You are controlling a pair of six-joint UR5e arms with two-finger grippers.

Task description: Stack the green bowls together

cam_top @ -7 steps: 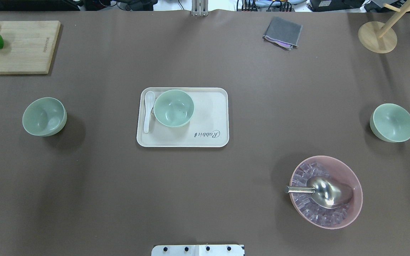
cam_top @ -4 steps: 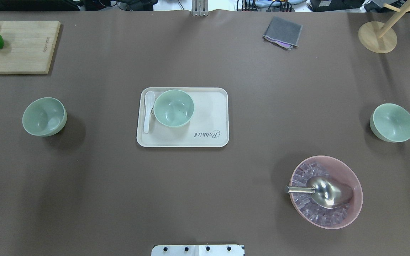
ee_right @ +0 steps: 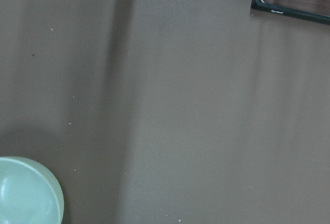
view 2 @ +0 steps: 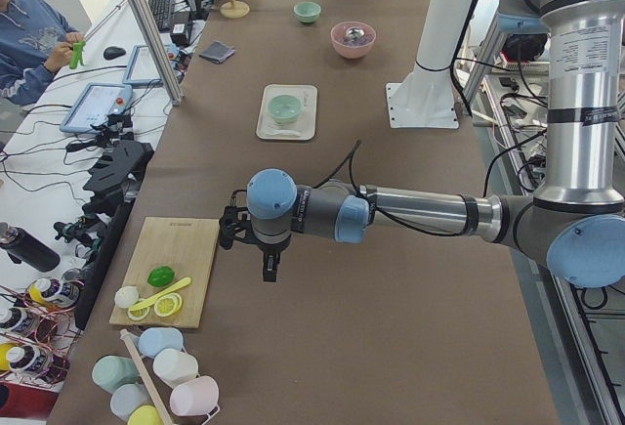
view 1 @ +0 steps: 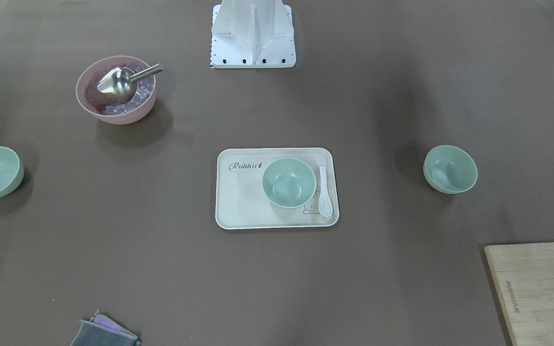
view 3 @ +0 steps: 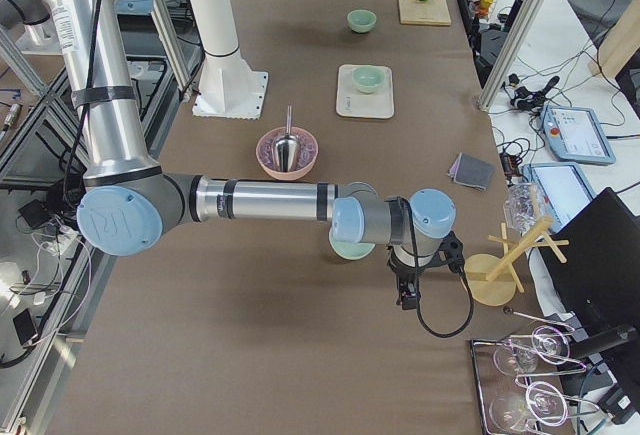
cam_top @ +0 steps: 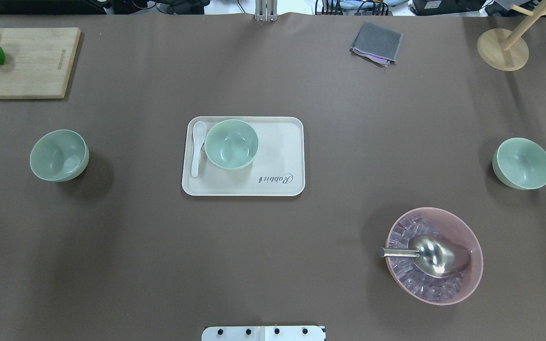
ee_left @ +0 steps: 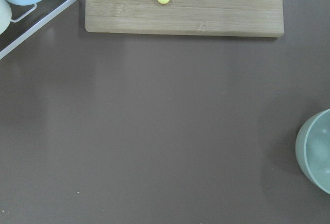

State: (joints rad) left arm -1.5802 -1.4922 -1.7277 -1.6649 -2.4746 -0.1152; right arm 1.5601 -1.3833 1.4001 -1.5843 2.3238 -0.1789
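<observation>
Three pale green bowls stand apart. One (cam_top: 59, 155) is on the table's left and shows at the left wrist view's right edge (ee_left: 315, 152). One (cam_top: 231, 144) sits on the beige tray (cam_top: 277, 151). One (cam_top: 522, 163) is at the right and shows in the right wrist view's lower left corner (ee_right: 28, 193). My left gripper (view 2: 270, 271) hangs above the table near the left bowl. My right gripper (view 3: 408, 298) hangs beside the right bowl (view 3: 350, 248). Both show only in the side views, so I cannot tell whether they are open or shut.
A pink bowl (cam_top: 434, 255) with ice and a metal scoop (cam_top: 432, 255) stands front right. A white spoon (cam_top: 197, 148) lies on the tray. A cutting board (cam_top: 26, 61) with fruit is far left. A grey cloth (cam_top: 376, 43) and a wooden stand (cam_top: 503, 49) are at the far right.
</observation>
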